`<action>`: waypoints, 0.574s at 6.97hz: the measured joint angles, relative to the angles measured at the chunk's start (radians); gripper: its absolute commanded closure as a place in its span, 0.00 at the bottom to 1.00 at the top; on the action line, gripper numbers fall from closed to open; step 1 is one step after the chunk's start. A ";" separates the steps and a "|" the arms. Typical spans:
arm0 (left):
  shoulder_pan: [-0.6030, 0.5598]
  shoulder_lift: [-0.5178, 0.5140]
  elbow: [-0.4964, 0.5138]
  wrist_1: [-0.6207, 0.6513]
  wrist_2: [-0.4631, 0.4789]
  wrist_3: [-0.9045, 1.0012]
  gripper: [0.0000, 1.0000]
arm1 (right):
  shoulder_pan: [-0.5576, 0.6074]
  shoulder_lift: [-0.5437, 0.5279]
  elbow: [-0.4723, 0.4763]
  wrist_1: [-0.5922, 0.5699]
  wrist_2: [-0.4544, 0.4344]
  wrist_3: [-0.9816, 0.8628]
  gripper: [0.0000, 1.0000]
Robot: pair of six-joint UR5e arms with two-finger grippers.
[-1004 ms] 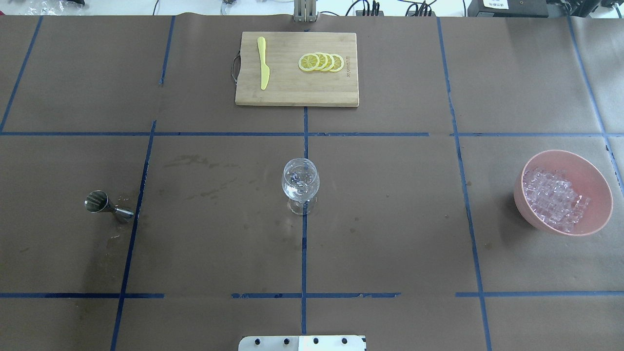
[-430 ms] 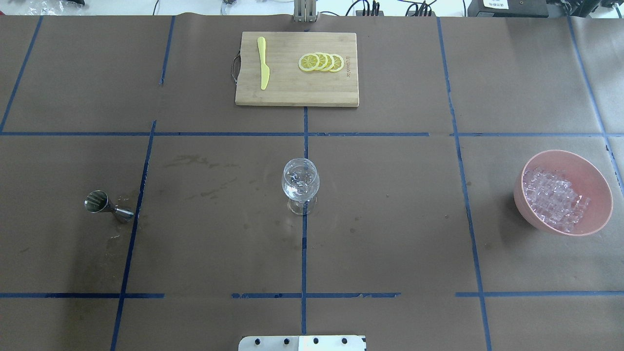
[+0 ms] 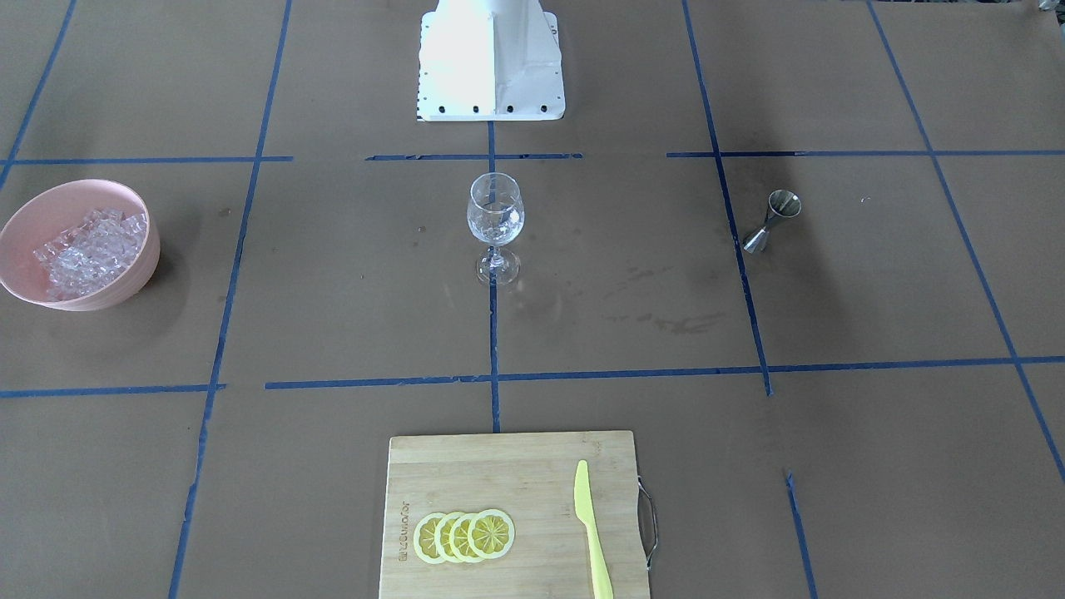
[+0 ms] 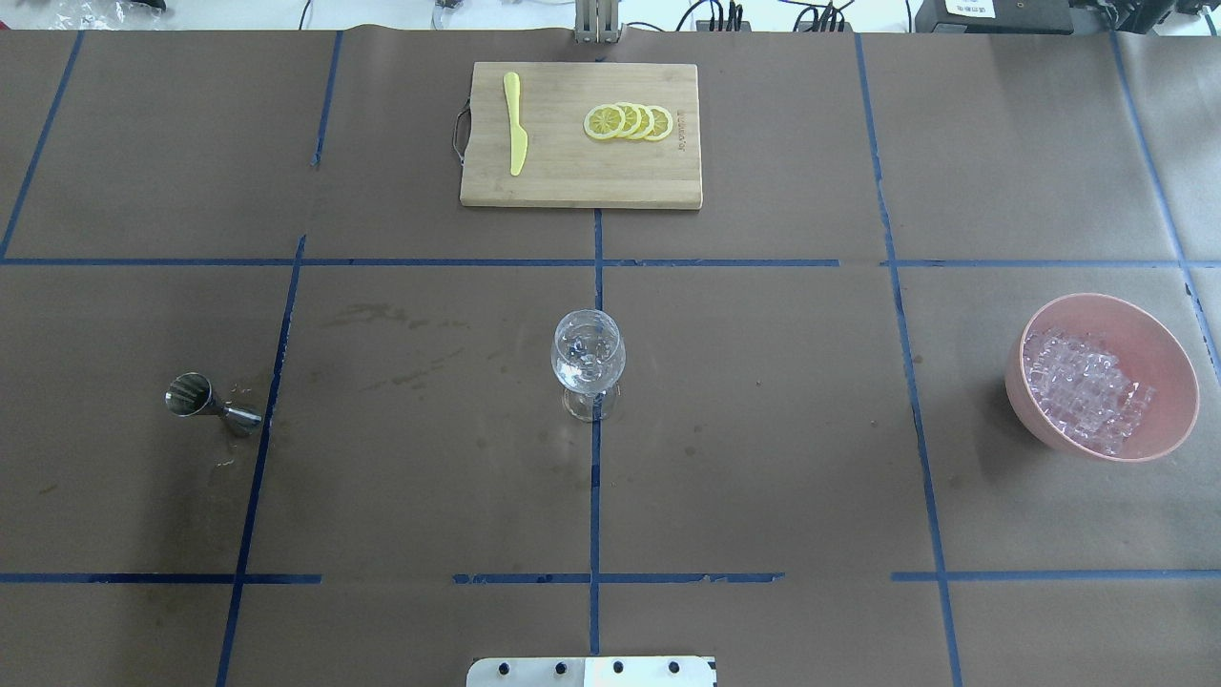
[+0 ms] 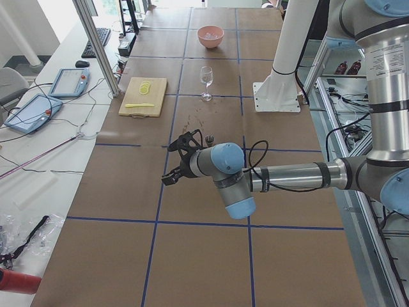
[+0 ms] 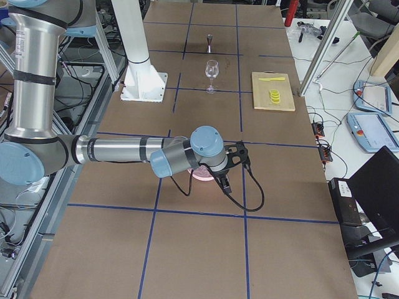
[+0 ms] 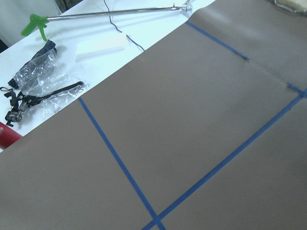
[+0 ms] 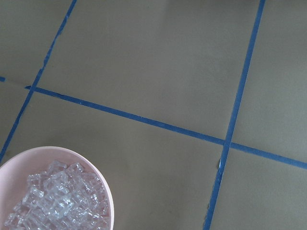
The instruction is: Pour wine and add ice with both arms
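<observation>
Left end effector (image 5: pixel 178 158) and right end effector (image 6: pixel 233 166) hang above table (image 5: pixel 192 256), spread wide open.

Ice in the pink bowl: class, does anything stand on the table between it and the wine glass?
Nothing visible does. Between the ice and the wine glass lies only bare brown paper crossed by blue tape. The cutting board sits well beyond that path, the jigger on the glass's other side.

I see dull brown paper on the worktop (image 4: pixel 763 477). The ice (image 4: pixel 1087 386) looks clear and glittery in a smooth pink bowl (image 4: pixel 1175 363). The small cup (image 4: pixel 205 403) is shiny metal; the board (image 4: pixel 572 181) is pale wood.
</observation>
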 measured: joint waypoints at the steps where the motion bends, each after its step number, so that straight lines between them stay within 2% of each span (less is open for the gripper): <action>1: 0.072 0.003 -0.011 -0.056 0.070 -0.053 0.00 | -0.001 -0.025 -0.007 0.051 0.004 0.001 0.00; 2: 0.172 0.008 -0.042 -0.078 0.176 -0.139 0.00 | -0.001 -0.052 -0.011 0.136 0.006 0.046 0.00; 4: 0.396 0.026 -0.130 -0.087 0.426 -0.344 0.00 | -0.012 -0.067 -0.004 0.223 0.002 0.198 0.00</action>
